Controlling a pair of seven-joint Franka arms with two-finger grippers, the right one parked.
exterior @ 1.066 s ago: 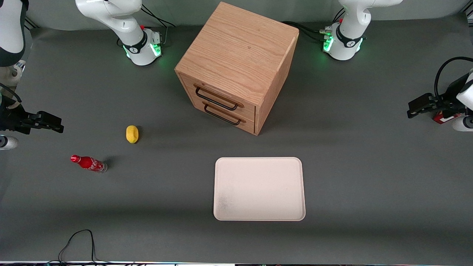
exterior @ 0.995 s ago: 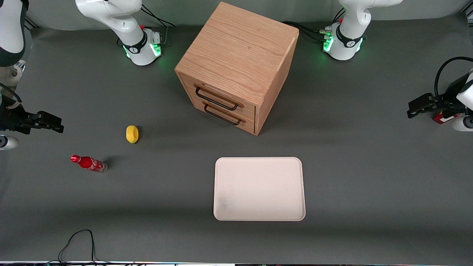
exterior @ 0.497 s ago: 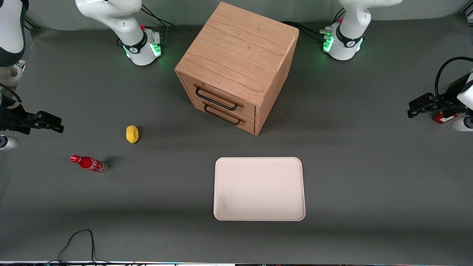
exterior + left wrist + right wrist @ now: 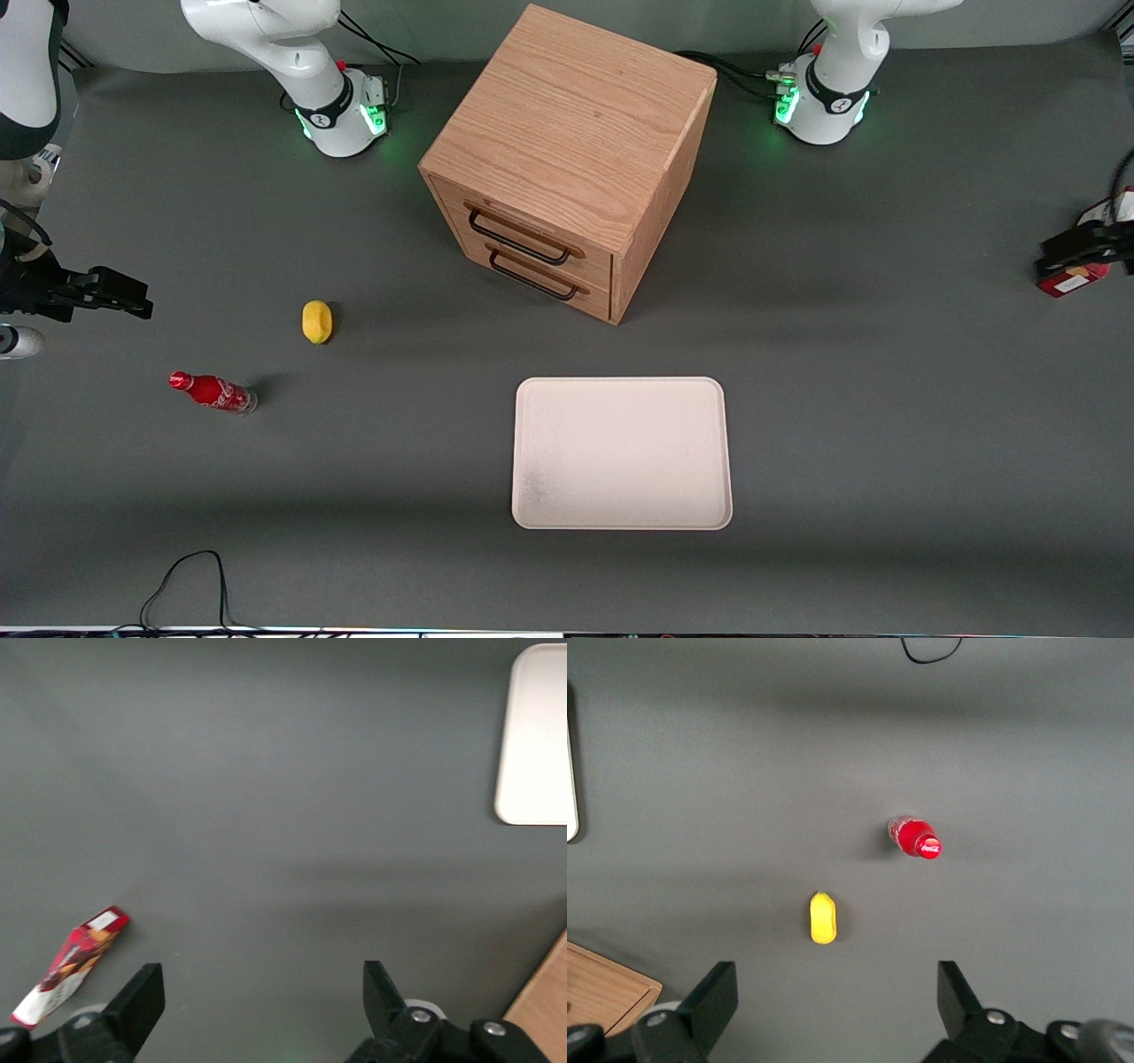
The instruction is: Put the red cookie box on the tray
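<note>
A table covered with a dark grey mat is seen, and several things are laid directly on it. A wooden cabinet with two drawers is set near the middle. A cream-white tray is laid flat in front of the cabinet, nearer the front camera. Toward the parked arm's end, a yellow lemon and a red soda bottle are found, apart from each other. Toward the working arm's end, the red cookie box is laid flat on the mat, well apart from the tray. High above the mat the gripper is held, its fingers spread apart.
</note>
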